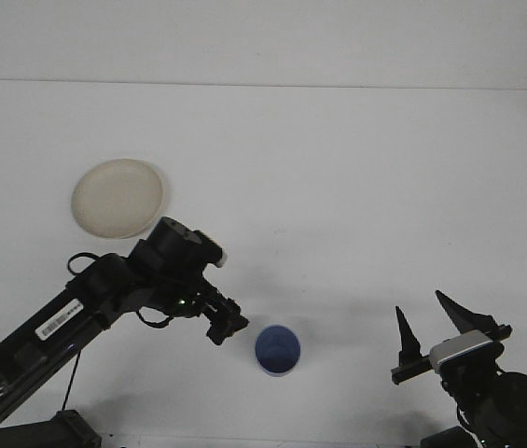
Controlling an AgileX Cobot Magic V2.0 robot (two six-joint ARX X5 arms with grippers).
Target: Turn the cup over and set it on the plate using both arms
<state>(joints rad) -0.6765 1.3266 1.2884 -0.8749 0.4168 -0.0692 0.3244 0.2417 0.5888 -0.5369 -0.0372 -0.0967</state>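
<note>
Jaws first: on the right gripper (428, 334) the two dark fingers stand spread apart with nothing between them, parked low at the near right corner of the desk (356, 168). On the left gripper (227, 323) I cannot tell; the fingers are bunched into a dark tip seen end-on, and no gap shows from this angle.

Left arm (104, 299) is stretched out from the near left corner, its tip just beside the blue cup (277, 349), on the cup's left, not touching as far as this view shows. That reach looks like a sideways approach to the cup's wall, which makes sense if the cup has to be tipped over.

Cup sits close to the near edge, roughly midway along it, on the bare white top. Its rounded blue face points up at the camera; whether that's the mouth or the base, I can't say for sure.

Plate (117, 197), cream and round, lies well apart toward the left side, farther from the near edge and empty. It's on the left arm's side, so the left arm seems the natural one for the final placement.

Right arm hangs back, spread and ready, likely waiting for a handover during the flip.
</note>
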